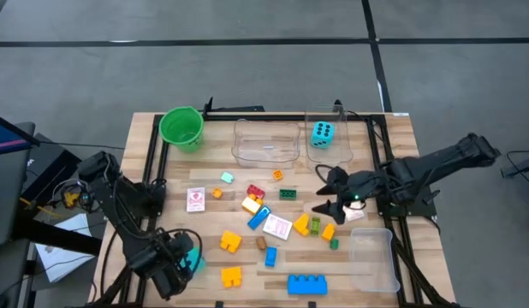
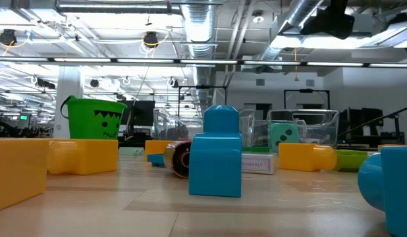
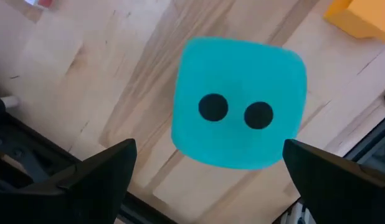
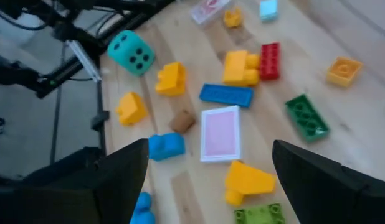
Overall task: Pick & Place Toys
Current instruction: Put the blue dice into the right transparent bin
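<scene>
Small blocks in yellow, blue, red, green and orange lie scattered over the middle of the wooden table (image 1: 393,128), with pink-and-white cards (image 1: 277,228) among them. A cyan die (image 3: 239,102) rests near the front left corner, two dots up. My left gripper (image 1: 186,259) hangs open above it, pointing down, with a finger (image 3: 99,180) on either side and clear of it. A second cyan die (image 1: 323,133) sits in a clear tub at the back. My right gripper (image 1: 326,192) stands open above the right part of the pile, slanting down and touching nothing.
A green bucket (image 1: 181,128) stands at the back left, with a clear tub (image 1: 266,141) beside it. Another clear tub (image 1: 373,257) is at the front right. A long blue block (image 1: 306,284) lies near the front edge. A black frame (image 1: 377,162) runs around the table.
</scene>
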